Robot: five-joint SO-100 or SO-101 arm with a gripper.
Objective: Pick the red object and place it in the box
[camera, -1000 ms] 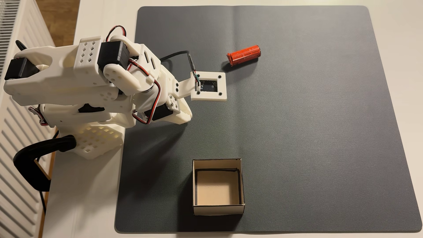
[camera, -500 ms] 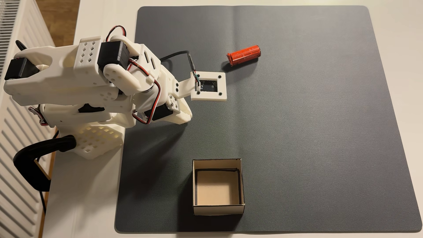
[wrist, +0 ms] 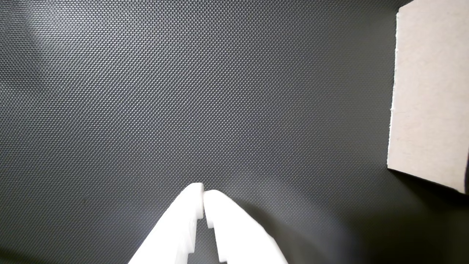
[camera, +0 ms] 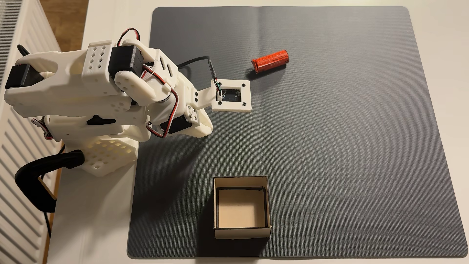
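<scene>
Overhead, the red object [camera: 270,61] lies on its side on the grey mat [camera: 342,152], at about one o'clock from the folded white arm's camera mount [camera: 231,95] and well apart from the gripper. Seen from the wrist, the gripper [wrist: 203,193] has its white fingers [wrist: 227,223] pressed together at the tips, nothing between them, over bare mat [wrist: 183,91]. At about six o'clock from the camera mount in the fixed view sits the box [camera: 241,233], open-topped, with nothing on its beige floor; the wrist view shows one pale outer wall of it [wrist: 428,91] at three o'clock. A black cable [camera: 198,61] loops from the arm to the mount, short of the red object. A black clamp [camera: 38,175] grips the table edge [camera: 96,215] at the arm's base.
</scene>
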